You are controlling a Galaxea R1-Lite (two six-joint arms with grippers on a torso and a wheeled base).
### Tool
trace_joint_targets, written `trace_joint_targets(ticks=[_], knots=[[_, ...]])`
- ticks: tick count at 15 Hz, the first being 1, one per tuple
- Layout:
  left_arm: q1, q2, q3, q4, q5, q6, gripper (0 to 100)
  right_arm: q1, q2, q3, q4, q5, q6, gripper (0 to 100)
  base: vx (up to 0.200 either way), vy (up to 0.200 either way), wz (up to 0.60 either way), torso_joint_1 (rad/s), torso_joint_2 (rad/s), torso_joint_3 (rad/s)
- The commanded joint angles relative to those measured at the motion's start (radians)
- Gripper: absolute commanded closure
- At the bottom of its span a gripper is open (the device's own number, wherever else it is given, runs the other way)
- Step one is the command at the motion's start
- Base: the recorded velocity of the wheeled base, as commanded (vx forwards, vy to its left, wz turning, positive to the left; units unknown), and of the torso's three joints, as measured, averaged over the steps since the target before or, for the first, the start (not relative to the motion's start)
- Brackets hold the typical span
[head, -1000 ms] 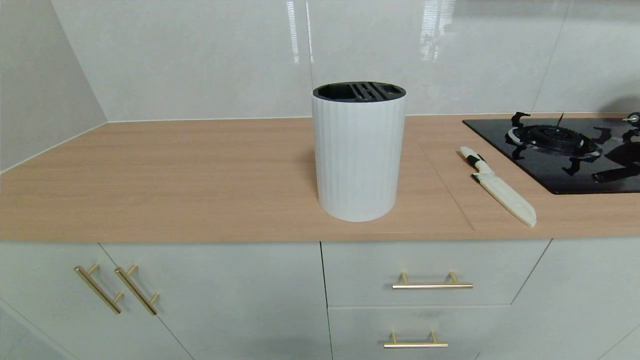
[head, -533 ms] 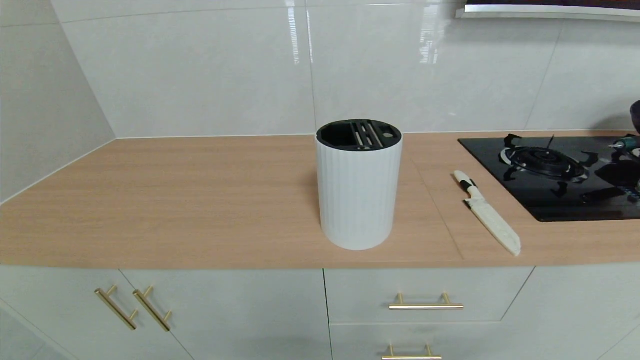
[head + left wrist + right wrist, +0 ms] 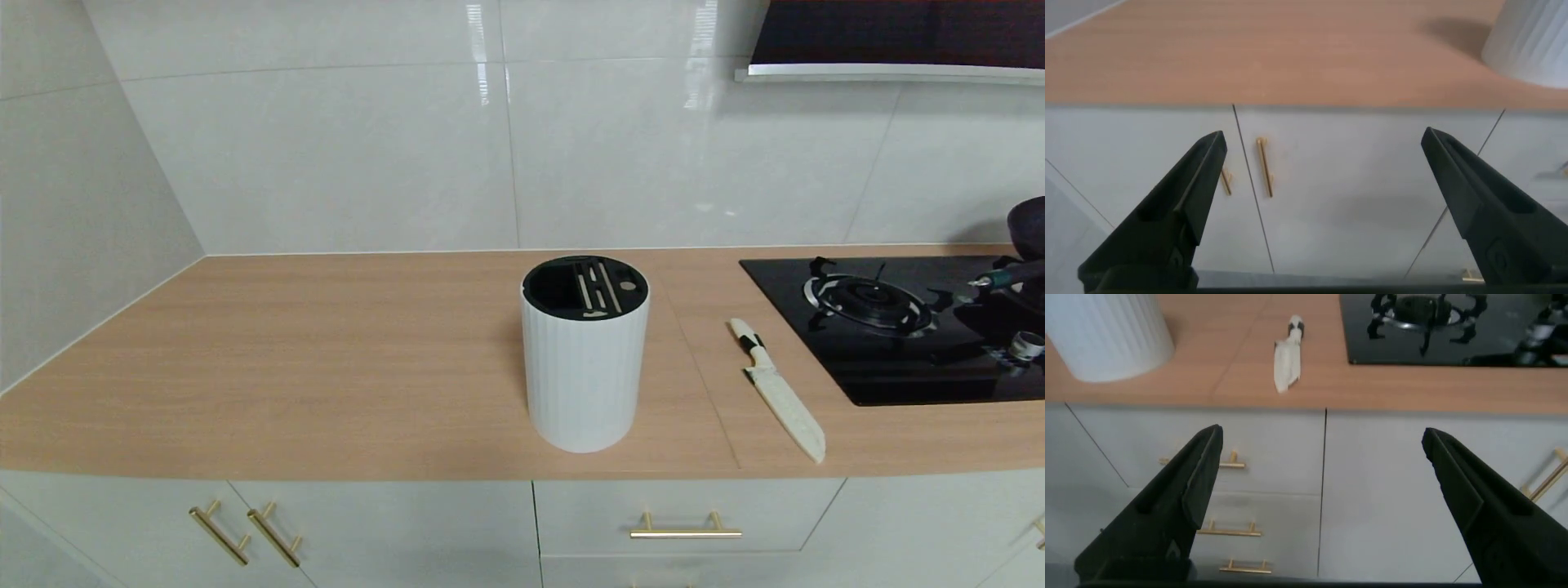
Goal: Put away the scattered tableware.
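A white ribbed cylindrical knife holder [image 3: 585, 384] with a black slotted top stands near the front edge of the wooden countertop [image 3: 326, 367]. A cream-bladed knife [image 3: 775, 390] lies flat between it and a black glass gas hob [image 3: 898, 343], touching neither, its tip near the edge. The left gripper [image 3: 1320, 139] and right gripper [image 3: 1320, 434] hang spread wide, grasping nothing, before pale cabinet fronts [image 3: 1355, 188].
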Motion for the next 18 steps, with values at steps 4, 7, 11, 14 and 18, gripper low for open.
trace_joint_targets(ticks=[4, 7, 11, 14, 18], knots=[[0.000, 0.002, 0.000, 0.000, 0.000, 0.000, 0, 0.000, 0.002, 0.000, 0.000, 0.000, 0.000, 0, 0.000, 0.000, 0.00, 0.281, -0.58, -0.303], [0.000, 0.000, 0.000, 0.000, 0.000, 0.000, 0, 0.000, 0.002, 0.000, 0.000, 0.000, 0.000, 0, 0.000, 0.000, 0.00, 0.281, -0.59, -0.297], [0.000, 0.002, 0.000, 0.000, 0.000, 0.000, 0, 0.000, 0.002, 0.000, 0.000, 0.000, 0.002, 0, 0.000, 0.000, 0.00, 0.205, -0.41, -0.214], [0.000, 0.002, 0.000, 0.000, 0.000, 0.000, 0, 0.000, 0.002, 0.000, 0.000, 0.000, 0.002, 0, 0.000, 0.000, 0.00, 0.036, -0.08, -0.039], [0.000, 0.002, 0.000, 0.000, 0.000, 0.000, 0, 0.000, 0.003, 0.000, 0.000, 0.000, 0.000, 0, 0.000, 0.000, 0.00, 0.000, 0.00, 0.000]])
